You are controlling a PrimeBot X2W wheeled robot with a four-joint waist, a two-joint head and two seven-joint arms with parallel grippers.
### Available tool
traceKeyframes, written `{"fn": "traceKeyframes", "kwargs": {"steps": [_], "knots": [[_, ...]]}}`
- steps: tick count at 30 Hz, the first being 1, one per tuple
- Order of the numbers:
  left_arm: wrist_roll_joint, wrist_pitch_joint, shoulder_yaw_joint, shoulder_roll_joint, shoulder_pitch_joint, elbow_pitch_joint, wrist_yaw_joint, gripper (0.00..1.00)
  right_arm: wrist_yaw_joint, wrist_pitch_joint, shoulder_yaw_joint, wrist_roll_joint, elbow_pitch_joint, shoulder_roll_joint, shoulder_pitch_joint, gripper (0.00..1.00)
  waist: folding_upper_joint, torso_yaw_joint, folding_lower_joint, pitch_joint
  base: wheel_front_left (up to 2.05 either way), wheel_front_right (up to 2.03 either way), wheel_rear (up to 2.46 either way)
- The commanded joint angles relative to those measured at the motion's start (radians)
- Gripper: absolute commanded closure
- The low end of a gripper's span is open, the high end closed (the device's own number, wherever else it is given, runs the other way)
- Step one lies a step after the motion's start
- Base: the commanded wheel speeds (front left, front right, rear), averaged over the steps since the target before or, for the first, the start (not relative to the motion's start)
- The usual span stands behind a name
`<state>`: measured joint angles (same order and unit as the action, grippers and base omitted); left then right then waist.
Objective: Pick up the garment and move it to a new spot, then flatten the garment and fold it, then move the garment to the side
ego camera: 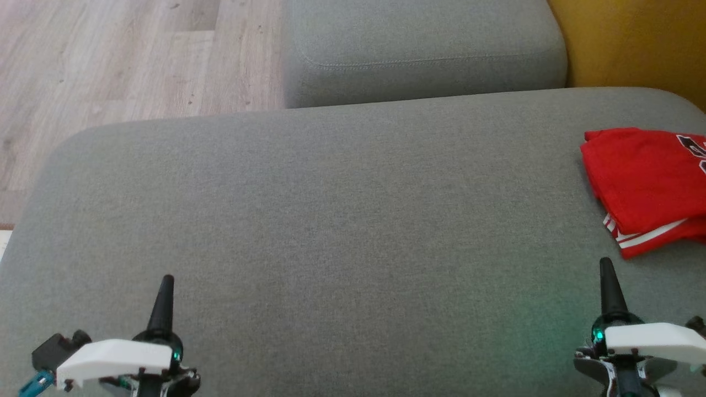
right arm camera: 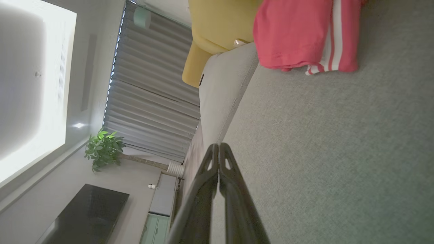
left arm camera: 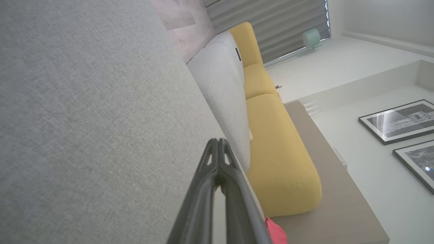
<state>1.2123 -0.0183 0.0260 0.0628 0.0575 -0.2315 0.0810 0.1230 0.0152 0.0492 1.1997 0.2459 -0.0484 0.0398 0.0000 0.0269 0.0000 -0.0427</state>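
The garment [ego camera: 645,184] is red with white stripes, folded into a compact pile at the right edge of the grey cushion [ego camera: 331,220]. In the right wrist view the garment [right arm camera: 298,34] lies at the top, well beyond the fingertips. A corner of the garment [left arm camera: 276,232] peeks out at the bottom of the left wrist view. My left gripper [ego camera: 165,284] rests at the lower left, shut and empty. My right gripper [ego camera: 605,264] sits at the lower right, shut and empty, a short way in front of the garment's striped hem. Both pairs of fingertips [left arm camera: 218,144] [right arm camera: 218,147] meet.
A second grey cushion [ego camera: 419,49] stands behind the first. Yellow upholstery [ego camera: 634,38] rises at the back right. Wooden floor [ego camera: 121,60] lies to the back left, past the cushion's rounded edge.
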Motion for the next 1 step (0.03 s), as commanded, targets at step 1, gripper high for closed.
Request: {"fn": "traceKeyframes", "kwargs": {"steps": [1], "knots": [[0.037,0.01,-0.034,0.014,-0.065,0.028,0.013,1.0,0.006,-0.01,-0.007,0.04,-0.028,-0.021,-0.06,1.0,0.0,-0.002,0.0,0.003,0.0,0.0,0.0]]}}
